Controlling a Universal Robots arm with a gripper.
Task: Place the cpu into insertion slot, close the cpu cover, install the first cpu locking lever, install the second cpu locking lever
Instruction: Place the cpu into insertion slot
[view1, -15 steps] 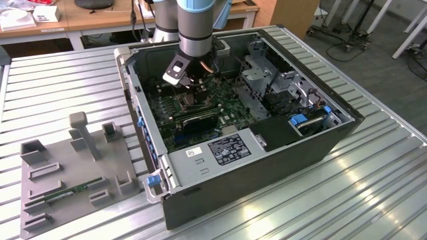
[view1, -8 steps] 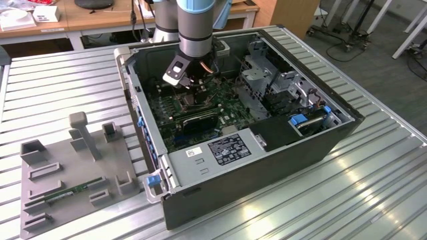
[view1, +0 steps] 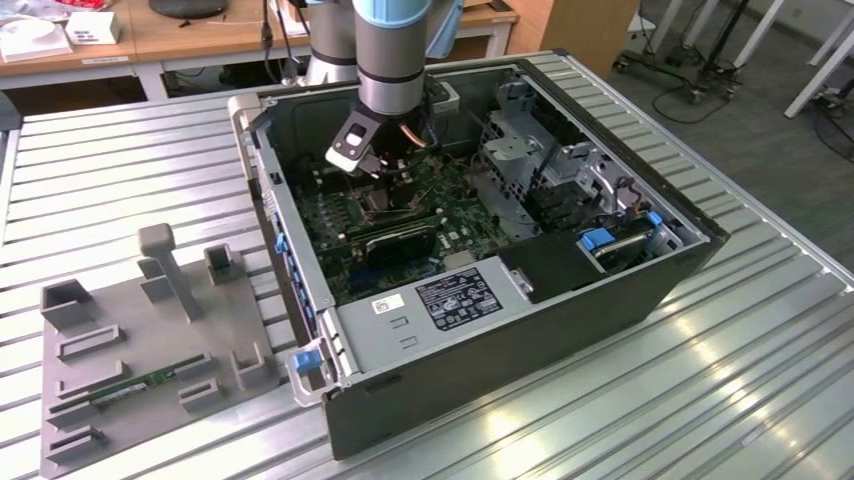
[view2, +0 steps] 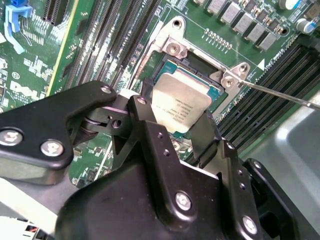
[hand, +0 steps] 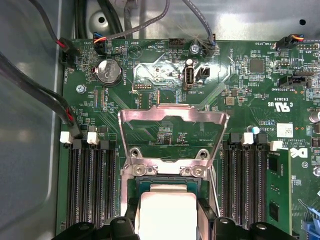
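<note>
Black gripper (view2: 175, 117) jaws clamp tan-silver sq. cpu (view2: 185, 97) at silver-rimmed insertion slot (view2: 167, 67) — silver-frame cpu cover (hand: 172, 116) open, wire levers (view2: 280, 93) unlatched.

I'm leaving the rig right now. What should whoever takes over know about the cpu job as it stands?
The gripper is shut on the cpu, down inside the computer case.
The cpu sits just over the insertion slot, apparently tilted and not seated flat.
The cpu cover is swung open, standing clear of the slot.
One locking lever is a thin rod, unlatched beside the slot.
Done: no step complete.
Left: seat cpu, close cover, both levers.
</note>
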